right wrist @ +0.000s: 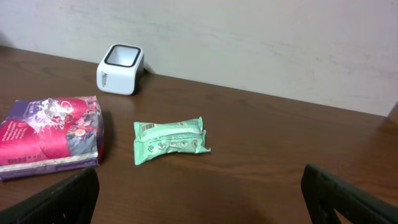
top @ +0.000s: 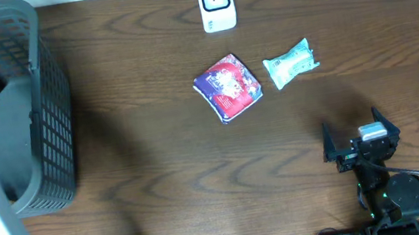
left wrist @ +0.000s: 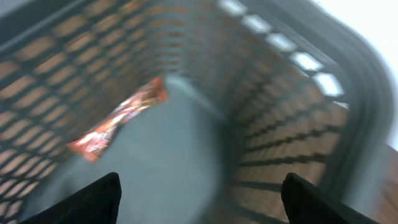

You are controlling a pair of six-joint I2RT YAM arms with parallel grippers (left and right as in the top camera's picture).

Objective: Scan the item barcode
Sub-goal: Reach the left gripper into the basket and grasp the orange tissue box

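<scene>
So the left end effector (left wrist: pixel 199 200) hangs over the basket (top: pixel 54 91) with its fingers spread wide and nothing between them. An orange wrapper (left wrist: pixel 118 118) lies on the basket floor against the mesh wall. The wrist view is blurry, so I can't tell if it's touching the mesh or just beside it.

The right end effector (top: pixel 360 137) is spread wide and empty too, parked low on the surface (top: pixel 158 168), well apart from everything. Out in the middle are a pink pack (top: pixel 228 87) and a green pack (top: pixel 291 63) just beside each other, not touching. The scanner (top: pixel 216 2) stands at the far edge behind them, window facing up.

My guess is the basket is either the source or the drop bin, I honestly can't say which. Either way, the step that matters is getting a pack to the scanner.

Tips if it were me:
- Go for the green pack with the right arm, since it's nearer that side and there's printing at its left end that may be the barcode.
- Pinch it across the short side at the far end, so the fingers don't cover that print.
- It's a soft pouch, so squeeze gently or it'll crumple and wrinkle the code.
- Turn the code face down over the window, hold it flat and near, and don't rush.
</scene>
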